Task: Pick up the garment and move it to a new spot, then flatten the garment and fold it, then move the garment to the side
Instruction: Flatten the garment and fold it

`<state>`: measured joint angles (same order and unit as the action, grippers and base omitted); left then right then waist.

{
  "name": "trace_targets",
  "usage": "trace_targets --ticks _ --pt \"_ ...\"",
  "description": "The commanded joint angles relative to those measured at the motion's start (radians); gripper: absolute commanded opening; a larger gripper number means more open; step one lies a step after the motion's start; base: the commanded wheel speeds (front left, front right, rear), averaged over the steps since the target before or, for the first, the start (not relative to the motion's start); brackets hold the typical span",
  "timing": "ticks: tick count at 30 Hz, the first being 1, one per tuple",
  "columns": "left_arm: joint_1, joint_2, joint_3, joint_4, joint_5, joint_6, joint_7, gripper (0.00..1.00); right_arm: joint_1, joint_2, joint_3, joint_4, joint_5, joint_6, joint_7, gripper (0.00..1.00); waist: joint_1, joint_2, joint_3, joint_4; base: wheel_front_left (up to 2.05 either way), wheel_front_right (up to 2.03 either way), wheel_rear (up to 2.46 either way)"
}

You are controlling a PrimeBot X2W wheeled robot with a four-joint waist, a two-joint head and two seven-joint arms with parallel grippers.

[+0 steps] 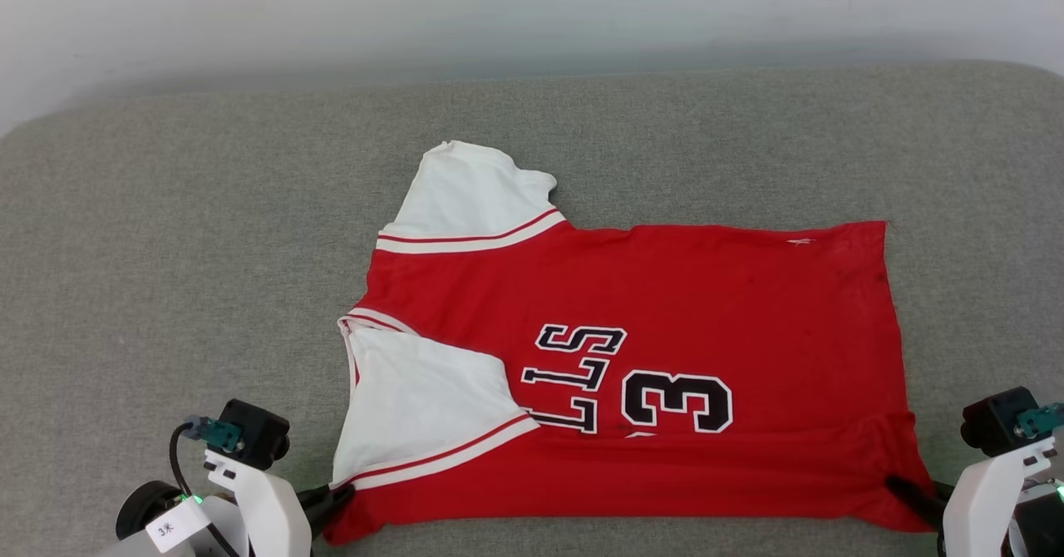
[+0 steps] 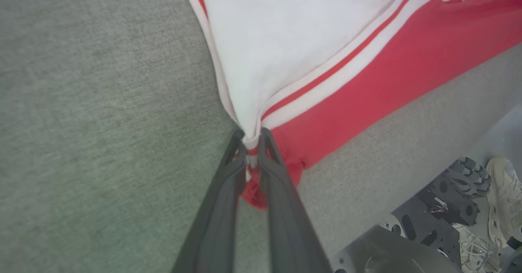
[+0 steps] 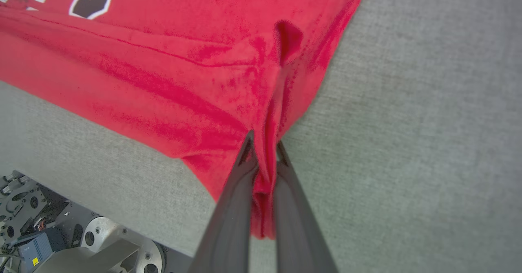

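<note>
The garment point(image 1: 665, 308), a red jersey with white shoulder panels, striped trim, black letters and a 3, lies spread sideways on the grey padded table point(image 1: 166, 233), collar end to the left. Its near edge is folded over, hiding part of the lettering. My left gripper point(image 1: 339, 497) is shut on the garment's near left corner, where the white panel point(image 2: 285, 40) meets the striped trim, cloth bunched between the fingers point(image 2: 228, 191). At the near right corner my right gripper point(image 1: 896, 485) is shut on a pinched ridge of red cloth point(image 3: 265, 159).
The table's near edge runs just behind both grippers. Below it sit the robot's dark base point(image 2: 440, 220) and grey metal parts point(image 3: 94, 240). A pale shoe point(image 2: 503, 199) stands on the floor beside the base. A light wall point(image 1: 532, 8) borders the table's far side.
</note>
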<state>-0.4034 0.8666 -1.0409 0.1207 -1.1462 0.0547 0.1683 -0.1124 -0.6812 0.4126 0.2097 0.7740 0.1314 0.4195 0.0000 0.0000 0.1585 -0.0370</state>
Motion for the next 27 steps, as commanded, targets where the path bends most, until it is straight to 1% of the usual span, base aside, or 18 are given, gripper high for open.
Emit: trace_targets --ticks 1,3,4,5,6,10,13,15,18,21,24,27 --pt "0.011 0.0 -0.003 0.011 0.005 -0.002 -0.001 0.0 -0.009 0.003 0.001 0.012 -0.005 -0.002 -0.007 0.0 0.0 0.0 0.0 0.001 0.0 0.0 0.0" --pt "0.009 -0.013 -0.002 0.034 0.005 -0.007 -0.01 0.0 -0.012 0.013 0.005 0.038 -0.01 -0.002 -0.026 0.0 0.0 0.0 -0.001 0.002 0.0 0.0 0.0" --pt "0.008 -0.014 0.002 0.041 0.006 -0.008 -0.018 0.14 -0.014 0.018 0.001 0.047 -0.007 -0.002 -0.038 0.41 0.0 0.0 -0.002 0.003 0.0 0.0 0.0" --pt "0.003 -0.012 0.005 0.047 0.018 -0.006 -0.031 0.89 -0.017 0.023 -0.007 0.052 -0.008 -0.002 -0.055 1.0 0.0 0.0 -0.004 0.003 0.0 0.0 0.0" --pt "-0.003 -0.011 0.009 0.049 0.022 -0.003 -0.044 1.0 -0.022 0.026 -0.012 0.053 -0.013 -0.002 -0.073 1.0 0.0 0.0 -0.007 0.003 0.0 0.0 0.0" --pt "-0.014 0.001 0.028 0.025 0.031 0.0 -0.078 1.0 -0.032 0.033 -0.052 0.022 -0.041 -0.001 -0.161 1.0 0.0 0.0 -0.018 0.002 0.0 0.0 0.0" --pt "-0.035 0.026 0.049 -0.006 0.048 0.021 -0.102 1.0 -0.032 0.049 -0.108 -0.012 -0.084 -0.001 -0.243 1.0 0.0 0.0 -0.023 0.001 0.0 0.0 0.0" --pt "-0.057 0.033 0.076 -0.027 0.063 0.038 -0.136 1.0 -0.028 0.074 -0.146 -0.041 -0.12 -0.001 -0.29 1.0 0.0 0.0 -0.023 0.0 0.0 0.0 0.0" --pt "-0.101 0.037 0.106 -0.034 0.107 0.075 -0.18 1.0 -0.032 0.127 -0.226 -0.082 -0.192 -0.001 -0.363 1.0 0.0 0.0 -0.015 -0.006 0.0 0.0 0.0" --pt "-0.162 0.015 0.127 -0.026 0.139 0.094 -0.196 1.0 -0.036 0.211 -0.308 -0.134 -0.262 -0.001 -0.432 1.0 0.0 0.0 0.001 -0.015 0.0 0.0 0.0" --pt "-0.231 -0.001 0.14 -0.007 0.162 0.088 -0.19 1.0 -0.035 0.291 -0.369 -0.199 -0.343 -0.001 -0.487 1.0 0.0 0.0 0.03 -0.033 0.0 0.0 0.0" --pt "-0.311 -0.021 0.157 0.026 0.167 0.064 -0.167 1.0 -0.034 0.372 -0.408 -0.264 -0.414 -0.001 -0.531 1.0 0.0 0.0 0.07 -0.053 0.0 0.0 0.0"
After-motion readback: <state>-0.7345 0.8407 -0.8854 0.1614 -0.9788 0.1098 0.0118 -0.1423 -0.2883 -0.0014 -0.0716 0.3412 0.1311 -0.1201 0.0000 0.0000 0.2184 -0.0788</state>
